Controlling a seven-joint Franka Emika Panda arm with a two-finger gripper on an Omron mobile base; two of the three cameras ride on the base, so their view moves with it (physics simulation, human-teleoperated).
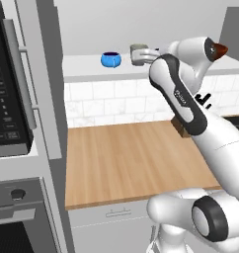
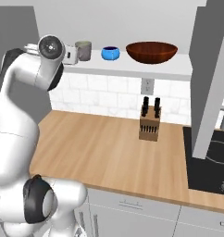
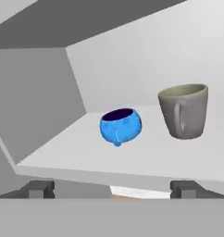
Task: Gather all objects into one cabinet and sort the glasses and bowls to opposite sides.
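Gripper (image 3: pixel 112 189) jaws apart, empty, just short of cabinet shelf (image 3: pixel 146 162) edge
Grey cup (image 3: pixel 184 111) upright on shelf, handle toward camera; blue bowl (image 3: pixel 121 125) just beside it, not touching; brown bowl (image 2: pixel 151 52) beyond the blue one; knife block (image 2: pixel 150 122) on wooden counter (image 2: pixel 100 152) below

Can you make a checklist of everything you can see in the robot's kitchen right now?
Surface: wooden counter, bare apart from the knife block.
Job's things: grey cup, blue bowl and brown bowl stand upright and apart on the white cabinet shelf.
Clutter: knife block near the backsplash.
Grippers: gripper open, holding nothing, at the shelf edge facing cup and blue bowl.
Cables: nothing seen.
Surroundings: microwave, oven, cooktop.
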